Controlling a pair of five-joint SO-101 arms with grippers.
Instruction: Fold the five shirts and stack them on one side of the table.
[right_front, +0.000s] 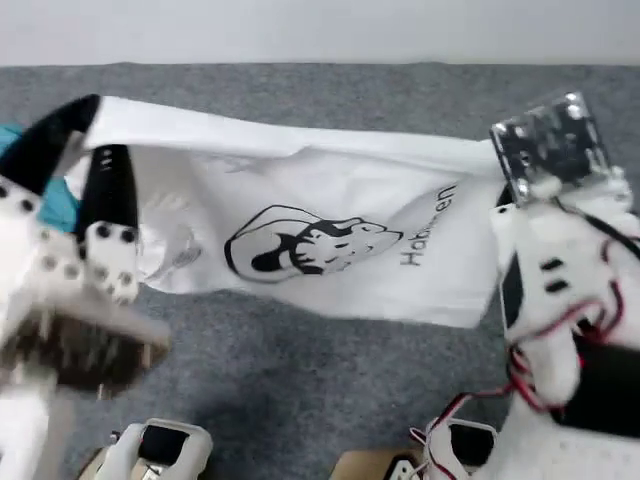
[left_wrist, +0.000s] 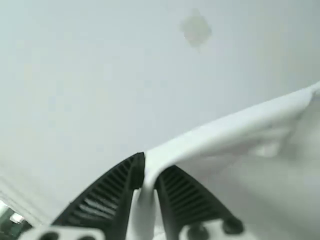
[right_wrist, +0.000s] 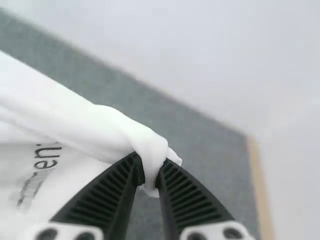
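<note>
A white shirt (right_front: 330, 180) with a black drawing (right_front: 310, 245) on its chest hangs stretched between my two arms above the grey table (right_front: 300, 380). At the far left my left gripper (right_front: 95, 125) is shut on the shirt's top edge. In the left wrist view, the left gripper (left_wrist: 149, 172) pinches a fold of the white shirt (left_wrist: 225, 135). On the other side, my right gripper (right_wrist: 149, 172) is shut on a bunched corner of the shirt (right_wrist: 125, 130). In the high view the right arm's wrist board (right_front: 548, 145) covers that corner.
A teal cloth (right_front: 55, 205) lies at the left edge, behind the left arm. The arm bases (right_front: 160, 450) stand at the table's front edge, with red and black cables (right_front: 540, 390) by the right one. A pale wall rises behind the table.
</note>
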